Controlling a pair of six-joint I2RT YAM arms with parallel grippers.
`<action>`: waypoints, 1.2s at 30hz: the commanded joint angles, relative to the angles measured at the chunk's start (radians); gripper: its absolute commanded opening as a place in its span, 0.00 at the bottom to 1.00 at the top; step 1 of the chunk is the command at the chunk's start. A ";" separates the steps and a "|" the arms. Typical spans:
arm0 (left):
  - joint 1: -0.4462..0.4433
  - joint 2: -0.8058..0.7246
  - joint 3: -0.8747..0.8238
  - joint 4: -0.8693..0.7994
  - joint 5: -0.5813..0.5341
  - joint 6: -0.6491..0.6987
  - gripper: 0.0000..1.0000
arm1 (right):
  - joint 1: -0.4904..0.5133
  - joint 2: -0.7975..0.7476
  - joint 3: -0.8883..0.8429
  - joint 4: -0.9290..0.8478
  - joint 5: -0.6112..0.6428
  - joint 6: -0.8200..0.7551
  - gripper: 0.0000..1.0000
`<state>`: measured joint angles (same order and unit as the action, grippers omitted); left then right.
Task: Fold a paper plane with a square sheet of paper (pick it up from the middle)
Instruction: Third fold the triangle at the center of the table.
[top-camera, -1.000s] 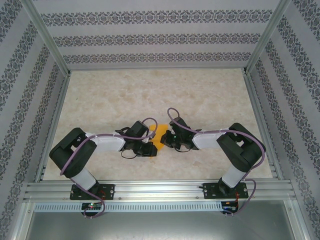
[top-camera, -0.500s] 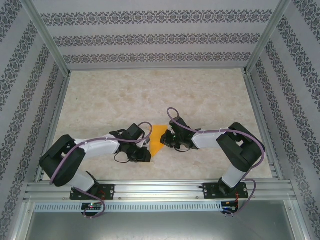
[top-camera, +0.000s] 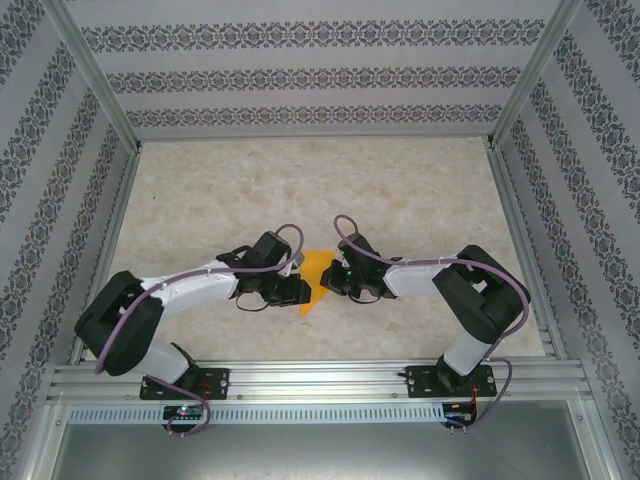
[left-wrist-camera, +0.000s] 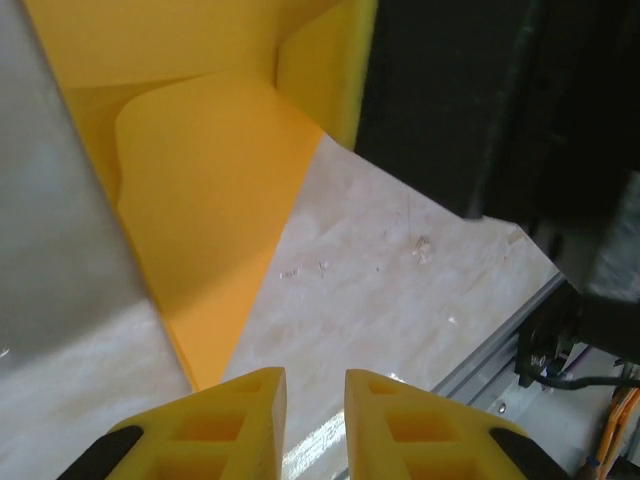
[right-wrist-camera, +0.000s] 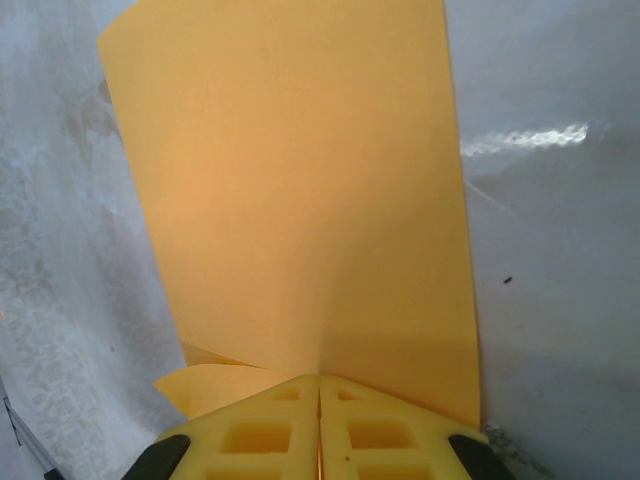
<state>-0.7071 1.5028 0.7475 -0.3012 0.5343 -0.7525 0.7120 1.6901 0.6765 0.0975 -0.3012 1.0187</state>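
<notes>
The orange-yellow square sheet of paper (top-camera: 314, 274) lies partly folded between the two grippers at the table's middle. In the right wrist view the sheet of paper (right-wrist-camera: 300, 200) spreads away from my right gripper (right-wrist-camera: 320, 378), which is shut on its near edge; a lower flap (right-wrist-camera: 205, 385) curls out at the left. My left gripper (left-wrist-camera: 315, 385) stands open just beside the sheet of paper (left-wrist-camera: 215, 200), its yellow fingers (left-wrist-camera: 245, 420) over bare table, nothing between them. From above, the left gripper (top-camera: 298, 291) sits at the paper's left edge and the right gripper (top-camera: 330, 280) at its right.
The marble-patterned table (top-camera: 300, 190) is walled by patterned panels on three sides. An aluminium rail (top-camera: 320, 380) runs along the near edge, also seen as the rail (left-wrist-camera: 500, 360) close to the left gripper. The right arm's dark body (left-wrist-camera: 480, 100) looms beyond the paper.
The left arm swung out and back, its gripper ending close against the paper's left edge. The paper shifted and shows more area. The right gripper stayed put, holding the sheet.
</notes>
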 joint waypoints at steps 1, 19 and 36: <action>0.012 0.057 0.009 0.132 0.041 -0.041 0.24 | -0.004 0.052 -0.026 -0.089 0.086 -0.013 0.09; 0.012 0.178 -0.072 0.045 -0.108 0.029 0.12 | 0.048 -0.155 -0.009 -0.068 0.069 -0.036 0.12; 0.012 0.191 -0.077 0.036 -0.130 0.033 0.11 | 0.126 0.017 -0.044 0.063 0.061 0.041 0.09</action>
<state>-0.7006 1.6440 0.7097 -0.1902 0.5117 -0.7452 0.8356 1.6756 0.6582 0.1356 -0.2588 1.0473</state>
